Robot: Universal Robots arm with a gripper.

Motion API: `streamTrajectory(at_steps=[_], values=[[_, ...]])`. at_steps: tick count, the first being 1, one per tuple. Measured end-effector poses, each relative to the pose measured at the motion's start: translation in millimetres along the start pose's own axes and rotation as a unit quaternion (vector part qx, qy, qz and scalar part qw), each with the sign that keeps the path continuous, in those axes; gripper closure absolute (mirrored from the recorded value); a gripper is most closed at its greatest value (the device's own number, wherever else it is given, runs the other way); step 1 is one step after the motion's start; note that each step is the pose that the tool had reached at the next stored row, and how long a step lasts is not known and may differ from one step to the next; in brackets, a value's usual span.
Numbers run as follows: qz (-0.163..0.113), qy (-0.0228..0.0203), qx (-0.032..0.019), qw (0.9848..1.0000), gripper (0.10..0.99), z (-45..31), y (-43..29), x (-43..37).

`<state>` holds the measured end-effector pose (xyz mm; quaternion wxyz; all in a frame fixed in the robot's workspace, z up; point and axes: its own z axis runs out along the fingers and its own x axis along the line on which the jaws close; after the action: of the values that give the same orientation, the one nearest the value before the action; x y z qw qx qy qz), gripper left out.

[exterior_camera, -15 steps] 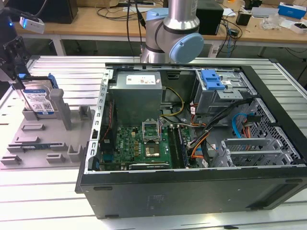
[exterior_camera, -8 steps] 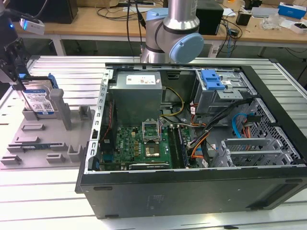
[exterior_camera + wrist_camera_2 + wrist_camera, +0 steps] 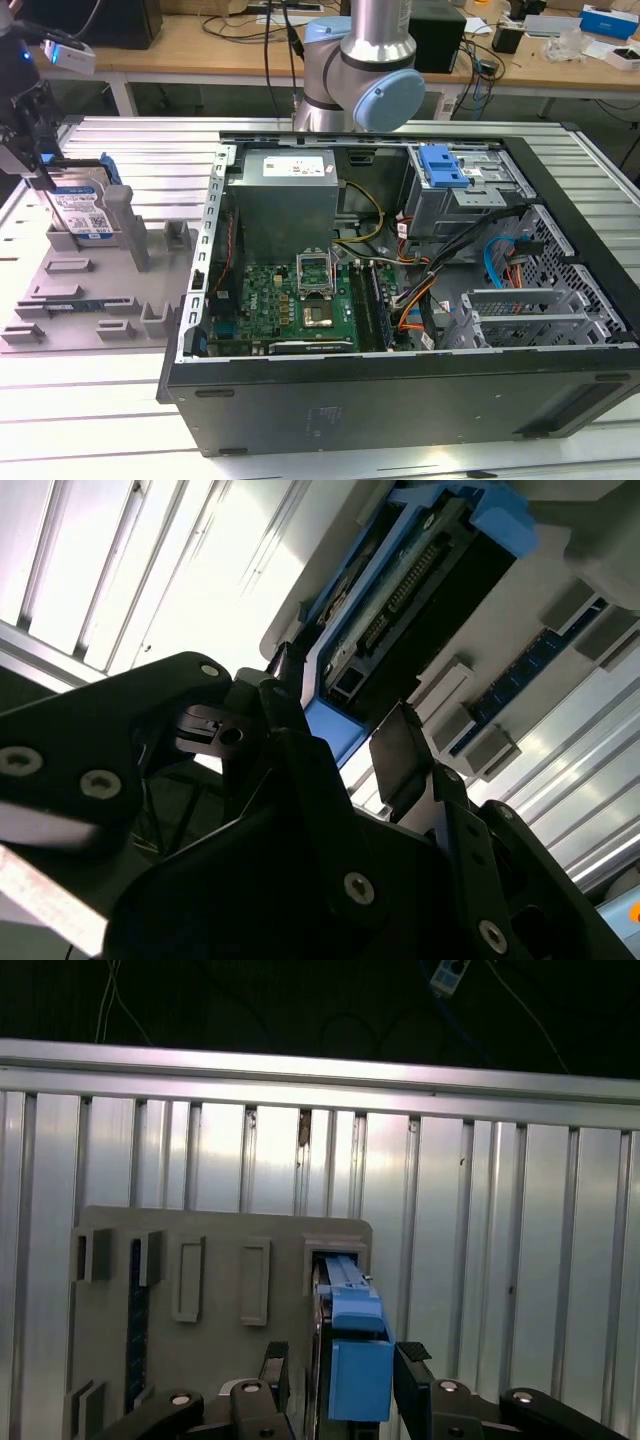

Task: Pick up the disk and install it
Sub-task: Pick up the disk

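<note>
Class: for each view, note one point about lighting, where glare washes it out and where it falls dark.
Exterior view: even light, soft sheen on the ribbed aluminium table. Second wrist view: table blown out white beside the flat silver disk in its blue bracket; the black gripper a dark mass. First wrist view: bright glare band along the table's edge rail, blackness beyond.

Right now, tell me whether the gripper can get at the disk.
Likely yes: the gripper straddles the disk, which stands on edge in the grey holder, and nothing lies between them.
</note>
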<state>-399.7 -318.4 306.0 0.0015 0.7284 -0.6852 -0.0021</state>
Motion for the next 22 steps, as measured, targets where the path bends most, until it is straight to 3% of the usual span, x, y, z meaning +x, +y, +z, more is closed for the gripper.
streamTrajectory(at_steps=[7,22], values=[[0.008,0.0,-0.0001,1.0,0.545,3.9,0.5,0.0],[0.01,-0.0001,0.0,1.0,0.545,4.9,3.1,-1.4]])
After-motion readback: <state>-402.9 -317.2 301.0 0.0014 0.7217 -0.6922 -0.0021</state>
